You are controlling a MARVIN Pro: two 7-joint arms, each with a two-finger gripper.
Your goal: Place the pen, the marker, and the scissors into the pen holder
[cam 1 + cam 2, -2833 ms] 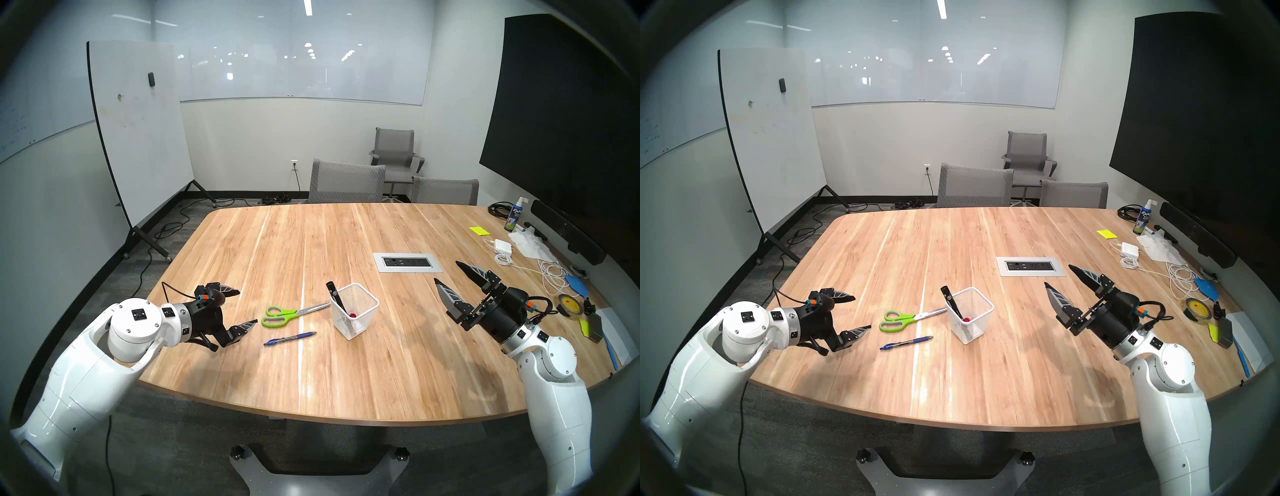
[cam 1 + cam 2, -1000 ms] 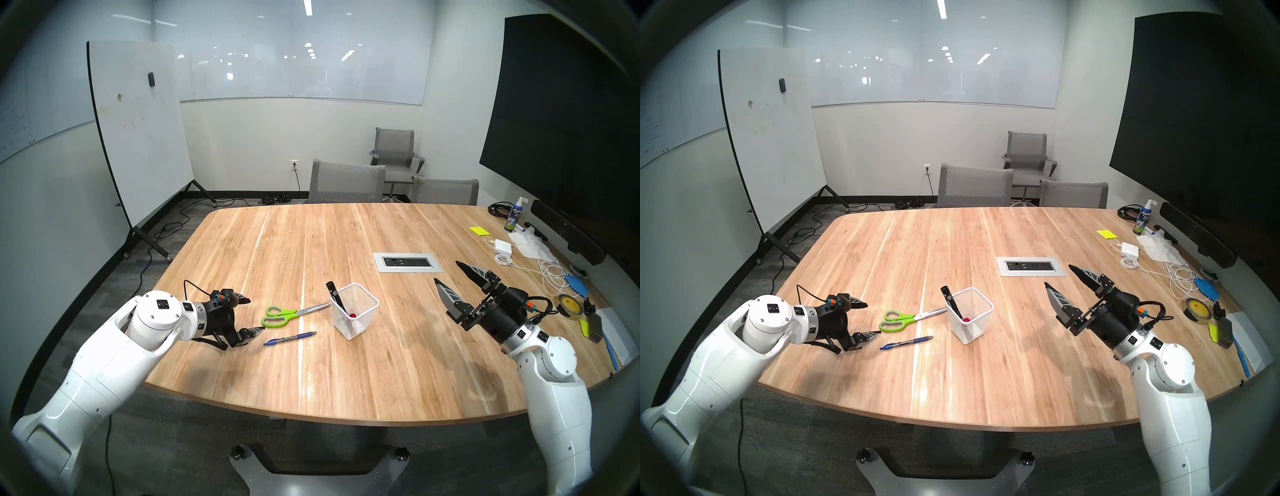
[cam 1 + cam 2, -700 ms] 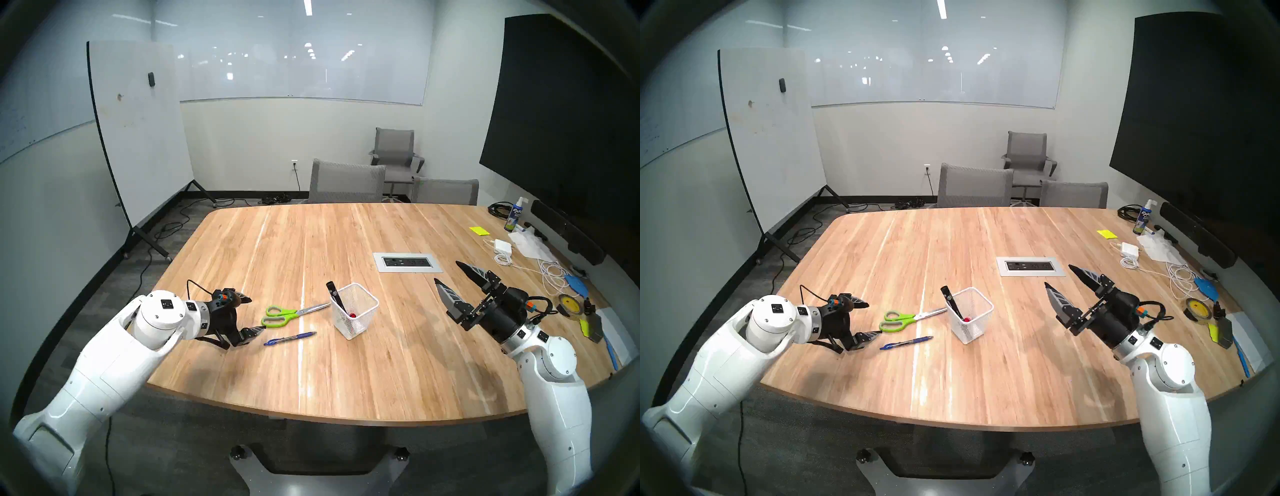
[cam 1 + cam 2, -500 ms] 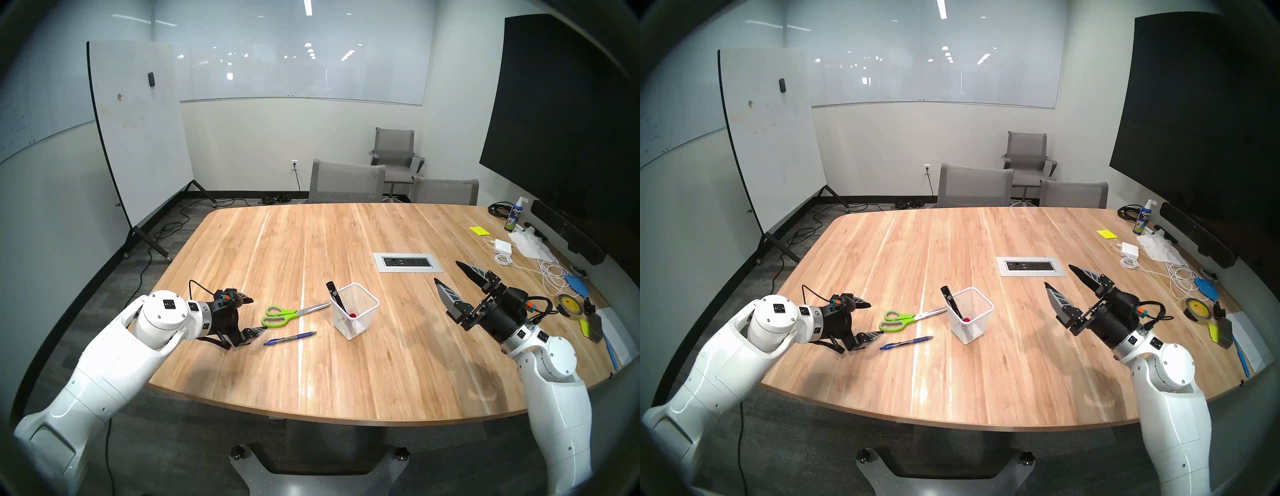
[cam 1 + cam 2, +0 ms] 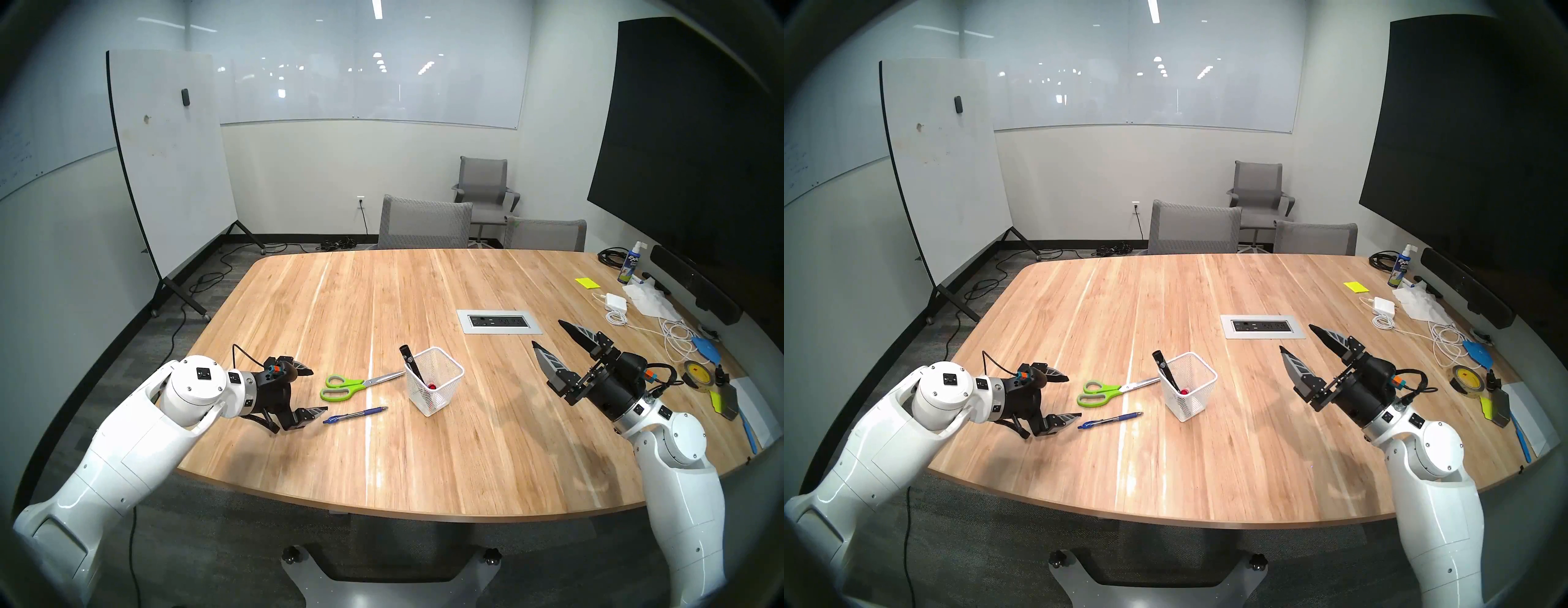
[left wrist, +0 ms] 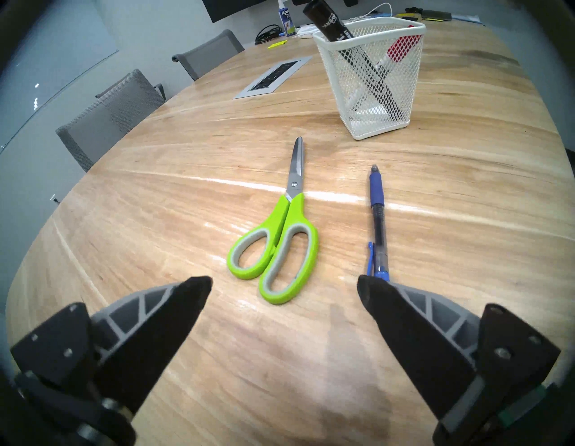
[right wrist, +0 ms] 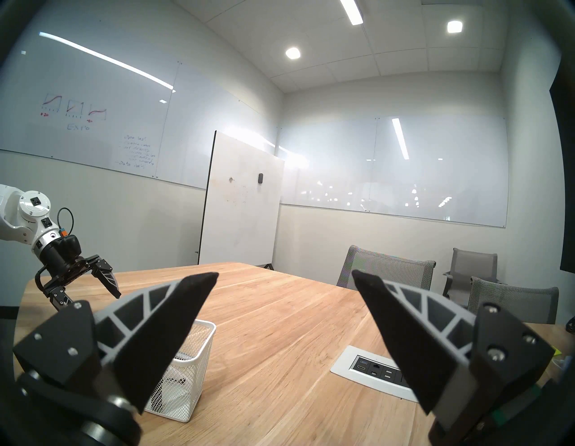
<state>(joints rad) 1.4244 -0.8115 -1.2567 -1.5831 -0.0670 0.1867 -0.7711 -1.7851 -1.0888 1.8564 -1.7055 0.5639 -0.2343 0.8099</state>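
Observation:
The lime-green-handled scissors (image 5: 352, 385) lie flat left of the white mesh pen holder (image 5: 449, 390), blades pointing at it. The blue pen (image 5: 355, 415) lies just in front of them. A black marker (image 5: 410, 363) leans out of the holder, and a red-capped marker (image 5: 432, 386) sits inside. My left gripper (image 5: 319, 391) hovers open and empty just left of the scissors' loops (image 6: 284, 246); its near finger is by the pen's (image 6: 378, 218) clip end. My right gripper (image 5: 547, 333) is open and empty, raised to the right of the holder (image 7: 183, 386).
A grey outlet panel (image 5: 499, 321) is set into the table behind the holder. Cables, a charger (image 5: 616, 301), a tape roll (image 5: 695, 373) and a spray bottle (image 5: 630, 268) crowd the right edge. Three chairs (image 5: 424, 223) stand at the far side.
My left arm has reached rightward, bringing its open gripper up to the scissors' handles and the pen's end. The right arm, pen, scissors and holder have not moved.

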